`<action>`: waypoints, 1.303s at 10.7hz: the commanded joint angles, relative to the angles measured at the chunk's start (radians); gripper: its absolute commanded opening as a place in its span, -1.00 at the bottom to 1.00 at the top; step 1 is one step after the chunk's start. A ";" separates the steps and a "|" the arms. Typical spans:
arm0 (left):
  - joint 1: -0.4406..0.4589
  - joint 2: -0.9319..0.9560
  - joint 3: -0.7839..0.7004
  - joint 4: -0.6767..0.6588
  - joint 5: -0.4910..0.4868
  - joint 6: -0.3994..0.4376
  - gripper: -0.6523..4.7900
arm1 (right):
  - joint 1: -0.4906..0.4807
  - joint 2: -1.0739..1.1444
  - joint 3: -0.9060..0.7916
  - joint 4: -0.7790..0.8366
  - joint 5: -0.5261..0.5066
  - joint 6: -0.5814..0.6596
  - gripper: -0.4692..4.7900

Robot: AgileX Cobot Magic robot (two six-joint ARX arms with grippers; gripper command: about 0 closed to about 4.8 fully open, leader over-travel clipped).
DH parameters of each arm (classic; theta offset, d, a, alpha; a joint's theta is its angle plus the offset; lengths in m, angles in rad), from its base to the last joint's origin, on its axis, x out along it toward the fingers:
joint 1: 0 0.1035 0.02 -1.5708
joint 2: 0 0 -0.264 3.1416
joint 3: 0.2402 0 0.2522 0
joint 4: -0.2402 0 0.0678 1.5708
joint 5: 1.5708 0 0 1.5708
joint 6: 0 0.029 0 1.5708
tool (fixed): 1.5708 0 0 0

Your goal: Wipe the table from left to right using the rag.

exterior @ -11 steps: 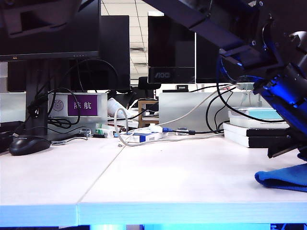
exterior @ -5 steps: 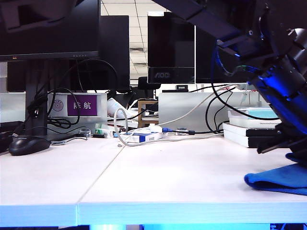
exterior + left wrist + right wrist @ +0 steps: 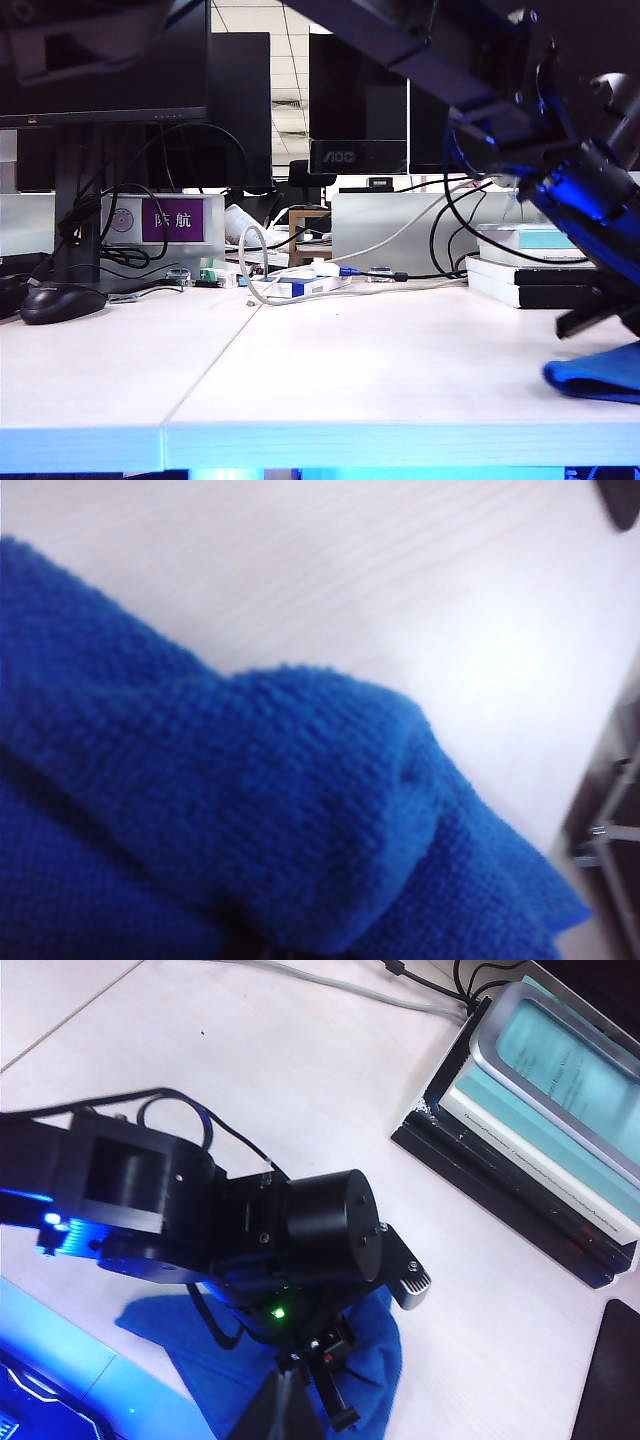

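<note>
Monitors and cables crowd the white table (image 3: 380,370); a black mouse (image 3: 60,302) lies far left. At far right, the left gripper (image 3: 312,1385) apparently pinches the blue rag (image 3: 600,375). The right gripper is closed.

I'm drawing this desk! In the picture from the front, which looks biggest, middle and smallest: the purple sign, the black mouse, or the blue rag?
1. Blue rag: looks biggest. The rag runs off the edge and sits nearer the camera.
2. Purple sign and black mouse: about alike.
</note>
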 commanded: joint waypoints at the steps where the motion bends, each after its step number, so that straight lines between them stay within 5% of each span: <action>1: -0.008 0.039 -0.012 -0.006 0.020 -0.031 -0.78 | 0.000 -0.005 0.003 0.005 -0.001 0.006 -0.83; 3: -0.008 0.039 -0.010 0.027 0.039 -0.032 -0.78 | 0.000 -0.006 0.003 0.004 0.003 0.006 -0.83; 5: -0.008 0.039 -0.010 0.027 0.064 -0.053 -0.78 | 0.000 -0.036 0.003 -0.085 0.156 0.010 -0.83; 9: -0.008 0.039 -0.010 0.029 0.065 -0.053 -0.78 | -0.051 -0.064 -0.001 -0.149 0.204 0.089 -0.83; 12: -0.008 0.039 -0.010 0.027 0.065 -0.053 -0.78 | -0.264 -0.065 -0.001 -0.150 0.190 0.084 -0.83; 14: -0.008 0.039 -0.010 0.025 0.069 -0.053 -0.76 | -0.424 -0.061 -0.017 -0.150 0.081 0.047 -0.83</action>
